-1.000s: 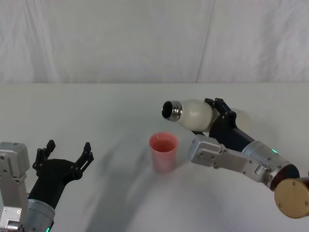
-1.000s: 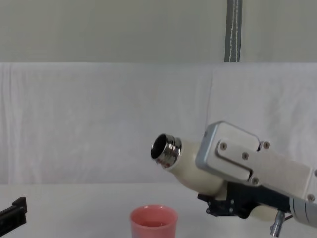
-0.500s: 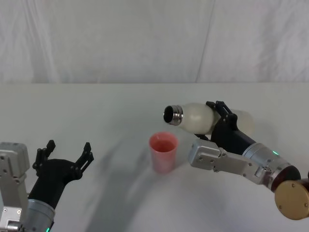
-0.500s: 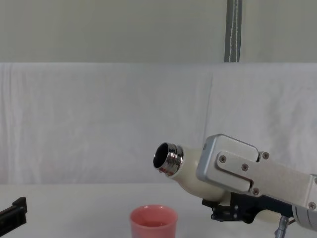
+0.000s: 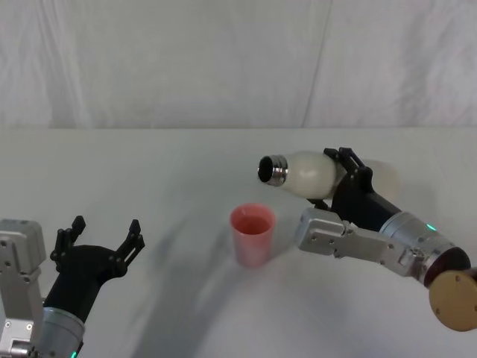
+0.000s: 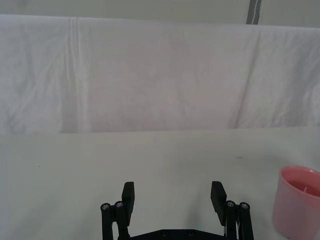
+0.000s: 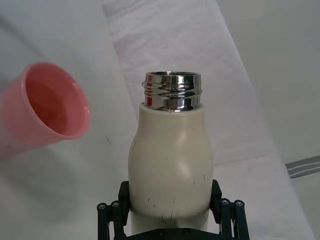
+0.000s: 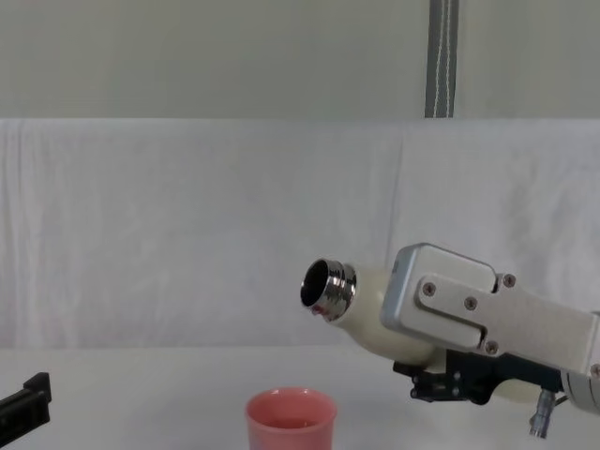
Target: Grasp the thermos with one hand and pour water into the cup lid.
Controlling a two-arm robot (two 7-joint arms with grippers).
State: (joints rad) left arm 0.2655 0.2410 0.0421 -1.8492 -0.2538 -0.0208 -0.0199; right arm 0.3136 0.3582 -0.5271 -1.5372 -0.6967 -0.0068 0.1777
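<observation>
While tilted (mouth leftward), thermos (image 5: 309, 174) fills right claw (image 5: 344, 173).

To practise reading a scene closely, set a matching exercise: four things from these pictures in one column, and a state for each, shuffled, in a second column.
Column one:
1. thermos
2. cup lid
3. left gripper
4. right gripper

Column two:
A. open, holding nothing, low at the robot's left
B. standing upright on the table
C. clamped around a cream-white body
D. tipped on its side in the air, steel neck toward the robot's left

Pairs: 1-D, 2-B, 3-A, 4-C
</observation>
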